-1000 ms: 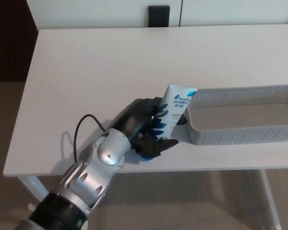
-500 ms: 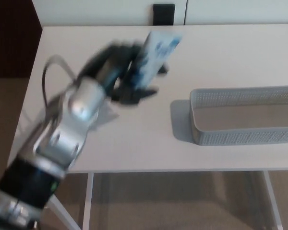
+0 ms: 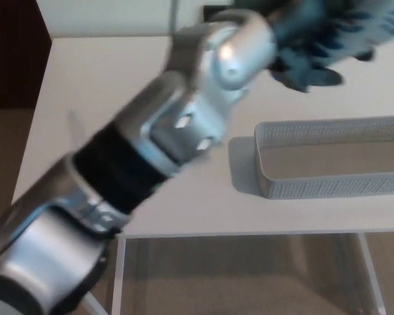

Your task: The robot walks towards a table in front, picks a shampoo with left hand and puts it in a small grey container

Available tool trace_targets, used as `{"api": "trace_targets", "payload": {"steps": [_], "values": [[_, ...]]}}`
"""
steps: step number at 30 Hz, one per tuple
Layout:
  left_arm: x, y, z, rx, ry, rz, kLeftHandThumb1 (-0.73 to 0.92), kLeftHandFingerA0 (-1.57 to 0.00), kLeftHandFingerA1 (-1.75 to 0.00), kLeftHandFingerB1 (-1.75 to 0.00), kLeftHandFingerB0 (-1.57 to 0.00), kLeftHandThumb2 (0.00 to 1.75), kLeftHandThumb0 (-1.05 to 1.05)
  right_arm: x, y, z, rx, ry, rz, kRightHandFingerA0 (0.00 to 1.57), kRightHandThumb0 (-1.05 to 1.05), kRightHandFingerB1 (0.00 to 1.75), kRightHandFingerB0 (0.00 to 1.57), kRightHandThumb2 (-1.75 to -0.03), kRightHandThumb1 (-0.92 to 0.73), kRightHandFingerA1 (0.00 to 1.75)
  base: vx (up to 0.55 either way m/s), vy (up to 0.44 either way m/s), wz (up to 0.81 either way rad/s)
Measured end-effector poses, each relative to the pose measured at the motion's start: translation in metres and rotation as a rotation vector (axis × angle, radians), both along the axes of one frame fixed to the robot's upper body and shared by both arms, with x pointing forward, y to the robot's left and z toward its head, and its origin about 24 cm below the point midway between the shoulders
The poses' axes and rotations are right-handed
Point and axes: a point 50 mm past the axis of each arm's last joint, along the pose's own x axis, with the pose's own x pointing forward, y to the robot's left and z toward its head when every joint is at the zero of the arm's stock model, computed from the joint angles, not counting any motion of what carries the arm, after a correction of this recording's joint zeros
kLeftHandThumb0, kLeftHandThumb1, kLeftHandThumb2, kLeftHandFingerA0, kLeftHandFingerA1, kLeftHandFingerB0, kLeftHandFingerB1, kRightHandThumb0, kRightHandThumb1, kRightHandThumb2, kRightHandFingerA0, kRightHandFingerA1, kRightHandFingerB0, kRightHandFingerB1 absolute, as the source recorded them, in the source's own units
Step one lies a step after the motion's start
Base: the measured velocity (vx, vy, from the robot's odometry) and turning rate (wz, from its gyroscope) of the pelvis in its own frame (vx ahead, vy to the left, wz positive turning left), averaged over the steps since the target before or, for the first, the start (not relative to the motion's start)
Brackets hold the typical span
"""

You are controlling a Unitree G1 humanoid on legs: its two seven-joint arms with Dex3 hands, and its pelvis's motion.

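Grips the shampoo in the left hand, fingers clamped round it, blurred, up at the picture's top edge. Holds the tube in the air over the white table — beyond the far wall of the small grey container, clear of it.

Silver shells and black bands along the arm. Black, blurred toward blue-grey, on the hand. White with blue print on the shampoo, too smeared to read. Plain white across the table and its leg. Grey on the container, walls in a fine mesh of small holes, base smooth. Beige on the floor. Deep red-brown on the panel at far left. White on the wall, with one black patch.
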Motion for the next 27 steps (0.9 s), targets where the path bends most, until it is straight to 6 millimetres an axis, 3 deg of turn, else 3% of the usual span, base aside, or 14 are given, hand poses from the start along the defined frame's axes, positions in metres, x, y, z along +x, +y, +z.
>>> {"api": "trace_targets", "payload": {"steps": [4,5,10,11,12,13,14,17,18,19,22,23,24,27], "values": [[-0.007,-0.029,-0.027,0.074,0.095,-0.040,0.61,-1.04,-0.95,-0.60,-0.87,0.59,-0.18,-0.006,0.006,-0.004,0.023,0.010,-0.021,0.65,-0.33,0.42,0.54,-0.61,-0.73,0.48,0.00,0.000,0.00],[-0.009,-0.035,-0.034,0.094,0.119,-0.043,0.62,-1.06,-0.74,-0.65,-0.88,0.59,-0.16,-0.007,0.009,-0.006,0.034,0.011,-0.024,0.67,-0.33,0.43,0.55,-0.61,-0.73,0.51,0.00,0.000,0.00],[-0.009,-0.048,-0.061,0.149,0.215,-0.027,0.62,-1.06,-0.74,-0.65,-0.88,0.59,-0.16,-0.010,0.012,-0.008,0.051,0.012,-0.054,0.67,-0.33,0.43,0.55,-0.61,-0.73,0.51,0.00,0.000,0.00],[-0.008,-0.048,-0.063,0.155,0.220,-0.019,0.62,-1.03,-0.70,-0.50,-0.74,0.58,-0.25,-0.011,0.011,-0.008,0.051,0.013,-0.058,0.68,-0.33,0.42,0.54,-0.61,-0.72,0.51,0.00,0.000,0.00],[-0.007,-0.047,-0.067,0.160,0.233,-0.008,0.65,-1.07,-0.79,-0.66,-0.88,0.59,-0.21,-0.012,0.011,-0.008,0.051,0.015,-0.060,0.67,-0.32,0.42,0.55,-0.60,-0.73,0.50,0.00,0.000,0.00],[-0.006,-0.044,-0.076,0.169,0.253,0.007,0.70,-1.09,-0.93,-0.87,-0.84,0.65,-0.18,-0.012,0.011,-0.008,0.052,0.015,-0.060,0.67,-0.33,0.41,0.54,-0.60,-0.73,0.49,0.00,0.000,0.00],[-0.005,-0.042,-0.082,0.178,0.268,0.018,0.69,-1.08,-0.98,-0.89,-0.82,0.65,-0.18,-0.012,0.011,-0.008,0.052,0.015,-0.060,0.66,-0.33,0.41,0.55,-0.60,-0.73,0.48,0.00,0.000,0.00],[-0.002,-0.028,-0.111,0.206,0.319,0.072,0.69,-1.08,-0.98,-0.89,-0.82,0.65,-0.18,-0.014,0.011,-0.009,0.052,0.023,-0.059,0.66,-0.33,0.41,0.55,-0.60,-0.73,0.48,0.00,0.000,0.00],[-0.001,-0.027,-0.114,0.207,0.316,0.078,0.69,-1.08,-0.98,-0.89,-0.82,0.65,-0.18,-0.013,0.011,-0.009,0.052,0.023,-0.058,0.66,-0.33,0.41,0.55,-0.60,-0.73,0.48,0.00,0.000,0.00],[-0.001,-0.026,-0.116,0.208,0.314,0.083,0.71,-1.00,-0.86,-0.68,-0.79,0.61,-0.21,-0.013,0.011,-0.009,0.052,0.023,-0.057,0.68,-0.36,0.42,0.56,-0.61,-0.73,0.49,0.00,0.000,0.00],[0.000,-0.022,-0.118,0.191,0.298,0.095,0.71,-1.00,-0.86,-0.68,-0.79,0.61,-0.21,-0.010,0.011,-0.008,0.052,0.016,-0.055,0.68,-0.36,0.42,0.56,-0.61,-0.73,0.49,0.00,0.000,0.00],[0.000,-0.022,-0.119,0.186,0.295,0.095,0.77,-0.98,-0.92,-0.71,-0.77,0.63,-0.25,-0.009,0.011,-0.008,0.053,0.014,-0.054,0.67,-0.34,0.43,0.56,-0.62,-0.74,0.51,0.00,0.000,0.00],[0.000,-0.022,-0.119,0.183,0.290,0.094,0.77,-1.01,-1.03,-0.61,-0.78,0.63,-0.28,-0.008,0.011,-0.008,0.053,0.012,-0.053,0.69,-0.35,0.43,0.56,-0.62,-0.74,0.51,0.00,0.000,0.00],[-0.003,-0.021,-0.122,0.167,0.255,0.092,0.75,-0.99,-1.12,-0.58,-0.78,0.63,-0.27,-0.009,0.011,-0.008,0.053,0.013,-0.049,0.68,-0.35,0.42,0.54,-0.61,-0.73,0.50,0.00,0.000,0.00]]}}
